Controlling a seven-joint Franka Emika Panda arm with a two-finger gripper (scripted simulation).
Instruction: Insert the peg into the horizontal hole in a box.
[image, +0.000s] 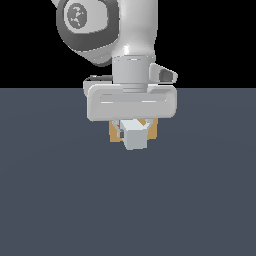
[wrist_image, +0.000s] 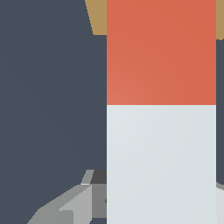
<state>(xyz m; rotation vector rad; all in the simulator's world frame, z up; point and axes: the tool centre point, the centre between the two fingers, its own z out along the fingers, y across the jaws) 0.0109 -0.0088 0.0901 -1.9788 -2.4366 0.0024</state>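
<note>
The peg (image: 135, 136) points its white end at the exterior camera, just below the hand. In the wrist view the peg (wrist_image: 161, 131) fills most of the right half, white near the fingers and red-orange toward the box. My gripper (image: 133, 126) is shut on the peg and holds it level above the floor. One grey finger (wrist_image: 74, 205) shows beside the white part. The tan box (image: 114, 134) stands right behind the peg, and only its edges show on either side. It also shows in the wrist view (wrist_image: 97, 17) beyond the red end. The hole is hidden by the peg.
A flat dark grey-blue floor (image: 60, 200) spreads around the box on all sides. The arm's white and grey links (image: 100, 25) rise above the hand. Nothing else stands on the floor in view.
</note>
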